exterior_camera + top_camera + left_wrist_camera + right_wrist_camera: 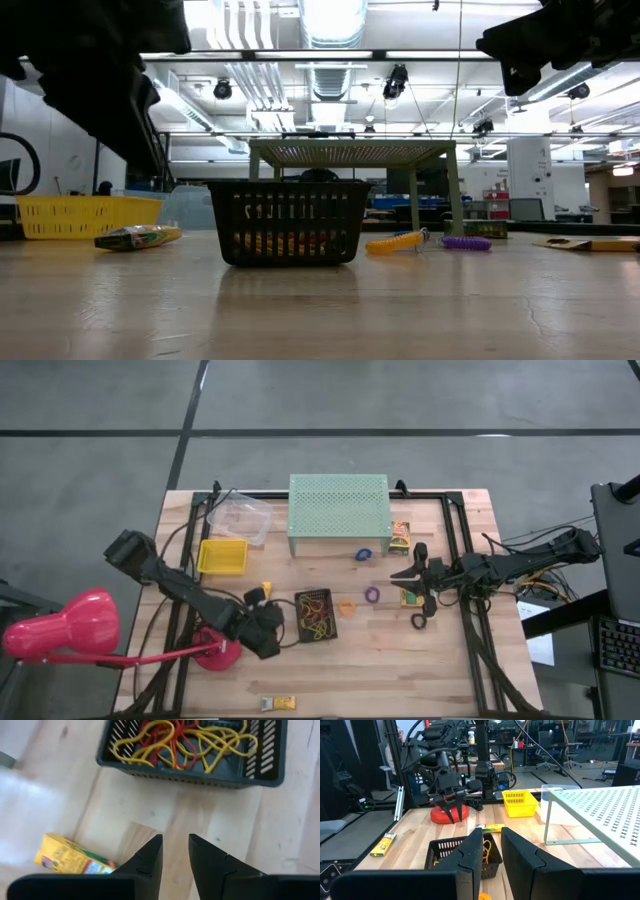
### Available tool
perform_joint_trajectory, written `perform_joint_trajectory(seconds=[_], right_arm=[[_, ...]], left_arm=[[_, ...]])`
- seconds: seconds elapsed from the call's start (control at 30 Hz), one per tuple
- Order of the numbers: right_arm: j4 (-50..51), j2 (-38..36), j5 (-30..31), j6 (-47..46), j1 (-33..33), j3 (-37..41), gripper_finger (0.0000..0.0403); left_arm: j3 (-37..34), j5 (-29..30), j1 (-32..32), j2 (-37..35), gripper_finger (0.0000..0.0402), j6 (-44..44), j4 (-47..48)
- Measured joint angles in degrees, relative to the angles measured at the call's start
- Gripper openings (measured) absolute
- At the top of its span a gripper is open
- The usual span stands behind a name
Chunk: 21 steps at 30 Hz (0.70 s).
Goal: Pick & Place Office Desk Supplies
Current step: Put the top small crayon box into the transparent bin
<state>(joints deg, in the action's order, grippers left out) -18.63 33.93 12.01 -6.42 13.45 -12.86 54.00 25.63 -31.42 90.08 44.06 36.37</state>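
A black slotted basket (316, 615) (190, 750) holds yellow and red rubber bands. My left gripper (268, 628) (175, 851) hovers open and empty just left of it, above bare wood, with a small yellow-orange box (75, 861) (262, 592) beside it. My right gripper (408, 574) (492, 845) hangs open and empty right of centre, above the table. Lying flat on the wood are a blue ring (363, 554), a purple ring (372, 594), an orange ring (347, 607), a black ring (418, 621) and further boxes (400, 537) (410, 598) (278, 703).
The mint-green perforated stand (339, 515) is at the far middle, with a clear container (240, 518) and a yellow basket (222, 556) to its left. The pink lamp (65, 625) leans over the left edge, its red base (215, 652) near my left gripper.
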Motion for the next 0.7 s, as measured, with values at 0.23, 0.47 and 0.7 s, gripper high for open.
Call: perform_joint_trajectory(seconds=[0.23, 0.47, 0.7], right_arm=[[0.0, 0.0, 0.0, 0.0, 0.0, 0.0, 0.0068], [0.4, 0.0, 0.0, 0.0, 0.0, 0.0, 0.0068], [0.4, 0.0, 0.0, 0.0, 0.0, 0.0, 0.0068]], left_arm=[[0.0, 7.3, 0.7, -4.5, 0.0097, 4.4, 0.2], [0.0, 10.9, 3.8, -11.2, 0.0097, 8.2, 5.6], [0.0, 10.8, 11.9, -12.5, 0.0097, 9.1, 11.2]])
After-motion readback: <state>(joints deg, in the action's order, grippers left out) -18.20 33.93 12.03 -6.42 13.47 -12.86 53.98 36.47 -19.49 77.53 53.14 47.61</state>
